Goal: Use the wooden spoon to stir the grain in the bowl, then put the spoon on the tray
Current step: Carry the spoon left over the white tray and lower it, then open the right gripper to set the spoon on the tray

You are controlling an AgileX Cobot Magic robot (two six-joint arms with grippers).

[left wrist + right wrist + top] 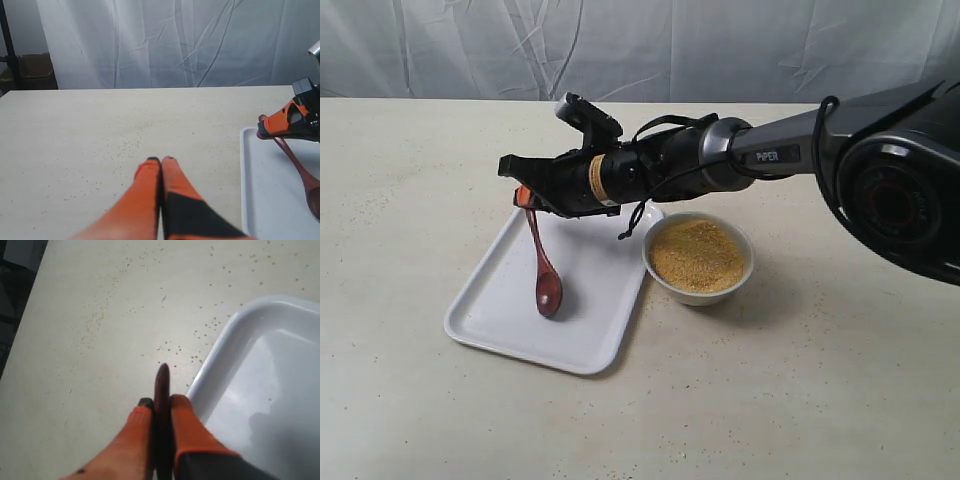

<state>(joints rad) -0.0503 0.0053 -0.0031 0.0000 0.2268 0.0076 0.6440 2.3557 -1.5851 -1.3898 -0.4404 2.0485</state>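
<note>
The right gripper [161, 402] is clenching its orange jaws on the slim handle end of the spoon [162, 385]; the right wrist view is showing the dark wood pinched between the two fingertips, with the tip of the handle poking out beyond them. That close view is not showing the rest of the spoon. The exterior view is supplying it: left of the frame's centre the spoon is hanging tilted from the jaws, and its rounded end is lying low on the tray [590, 300], seemingly touching the floor. The tray is sitting at lower left of centre in that view, and the arm is reaching across from the right edge.

Only the exterior view is showing the bowl [705, 297], which is standing just beside the tray's right edge, and the grain [698, 255] is filling it as a level yellow bed.

The left gripper [160, 161] is appearing only in its own wrist view, with its jaws pressed together on nothing above the bare tabletop [100, 140]. Both wrist views are picking up small specks [97, 320] scattered on the tabletop, some of them visible in the exterior view too.
</note>
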